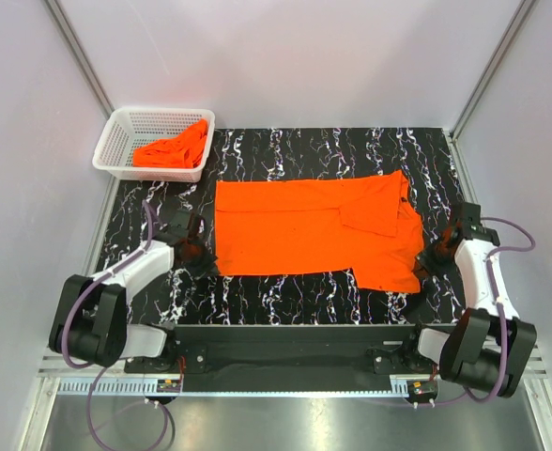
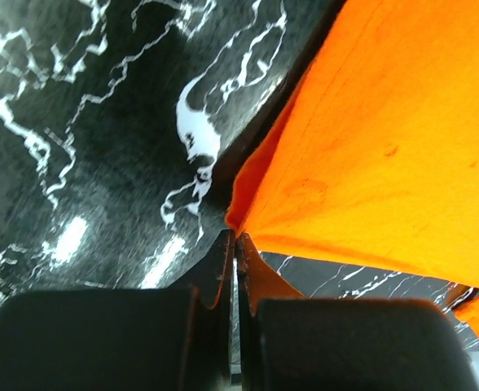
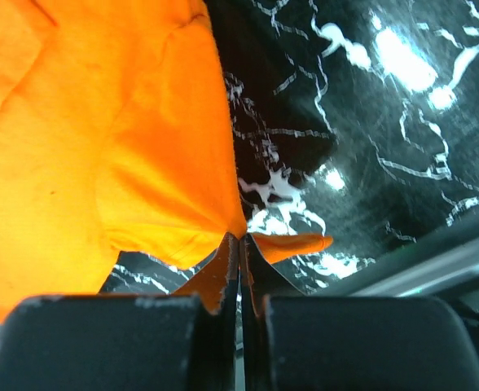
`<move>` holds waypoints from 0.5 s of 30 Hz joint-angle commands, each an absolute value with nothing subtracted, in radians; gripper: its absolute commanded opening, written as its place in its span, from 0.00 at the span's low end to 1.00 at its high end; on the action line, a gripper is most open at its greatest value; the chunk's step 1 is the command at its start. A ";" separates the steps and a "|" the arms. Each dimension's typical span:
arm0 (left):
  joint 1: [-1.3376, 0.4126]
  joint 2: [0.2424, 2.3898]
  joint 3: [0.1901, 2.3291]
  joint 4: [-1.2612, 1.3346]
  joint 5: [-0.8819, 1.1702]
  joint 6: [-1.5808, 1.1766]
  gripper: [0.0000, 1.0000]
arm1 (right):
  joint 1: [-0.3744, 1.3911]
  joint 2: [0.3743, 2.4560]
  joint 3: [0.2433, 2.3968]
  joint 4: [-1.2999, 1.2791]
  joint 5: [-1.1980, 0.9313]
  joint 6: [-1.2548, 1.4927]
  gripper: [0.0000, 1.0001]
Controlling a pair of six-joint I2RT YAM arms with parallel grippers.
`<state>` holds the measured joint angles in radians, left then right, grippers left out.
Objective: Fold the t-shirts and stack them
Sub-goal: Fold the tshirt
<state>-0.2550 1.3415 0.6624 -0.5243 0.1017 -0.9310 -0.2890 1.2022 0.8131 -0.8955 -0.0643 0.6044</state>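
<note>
One orange t-shirt (image 1: pixel 304 230) lies spread flat across the middle of the black marbled table, with its right sleeve folded in over the body. My left gripper (image 1: pixel 202 254) is at the shirt's near left corner. In the left wrist view the gripper (image 2: pixel 236 238) is shut on that corner of the cloth (image 2: pixel 386 147), which is lifted slightly. My right gripper (image 1: pixel 430 259) is at the shirt's near right edge. In the right wrist view the gripper (image 3: pixel 241 238) is shut on the fabric (image 3: pixel 101 147), and a small flap sticks out to its right. A second orange t-shirt (image 1: pixel 175 150) lies crumpled in the basket.
A white mesh basket (image 1: pixel 113 143) stands at the far left corner of the table (image 1: pixel 295 301). White walls close in the left, right and back sides. A metal rail (image 1: pixel 285 381) runs along the near edge between the arm bases.
</note>
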 commanded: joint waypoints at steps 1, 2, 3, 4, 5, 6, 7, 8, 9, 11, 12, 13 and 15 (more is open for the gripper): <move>-0.253 1.279 0.646 -0.537 0.121 -0.913 0.00 | -0.285 1.138 0.847 -0.974 -0.058 0.611 0.00; -0.253 1.272 0.646 -0.538 0.126 -0.908 0.00 | -0.285 1.109 0.850 -0.977 -0.061 0.606 0.00; -0.253 1.261 0.646 -0.543 0.132 -0.902 0.00 | -0.285 1.095 0.851 -0.977 -0.067 0.606 0.00; -0.253 1.256 0.649 -0.545 0.133 -0.888 0.00 | -0.285 1.086 0.857 -0.977 -0.080 0.594 0.00; -0.255 1.253 0.658 -0.546 0.132 -0.881 0.00 | -0.285 1.082 0.874 -0.974 -0.086 0.588 0.00; -0.255 1.247 0.664 -0.549 0.129 -0.873 0.00 | -0.285 1.084 0.885 -0.970 -0.090 0.580 0.00; -0.253 1.243 0.670 -0.549 0.123 -0.859 0.00 | -0.285 1.094 0.896 -0.960 -0.103 0.562 0.00; -0.253 1.244 0.695 -0.551 0.120 -0.851 0.00 | -0.285 1.115 0.922 -0.951 -0.110 0.549 0.00; -0.255 1.255 0.709 -0.555 0.108 -0.845 0.00 | -0.285 1.127 0.936 -0.942 -0.113 0.540 0.00; -0.255 1.272 0.761 -0.560 0.100 -0.821 0.00 | -0.285 1.167 0.982 -0.914 -0.118 0.523 0.00; -0.253 1.293 0.779 -0.563 0.092 -0.813 0.00 | -0.285 1.184 0.998 -0.890 -0.127 0.517 0.00; -0.255 1.307 0.816 -0.563 0.091 -0.799 0.00 | -0.285 1.221 1.034 -0.879 -0.150 0.506 0.00; -0.253 1.357 0.856 -0.568 0.078 -0.782 0.00 | -0.285 1.267 1.069 -0.845 -0.187 0.503 0.00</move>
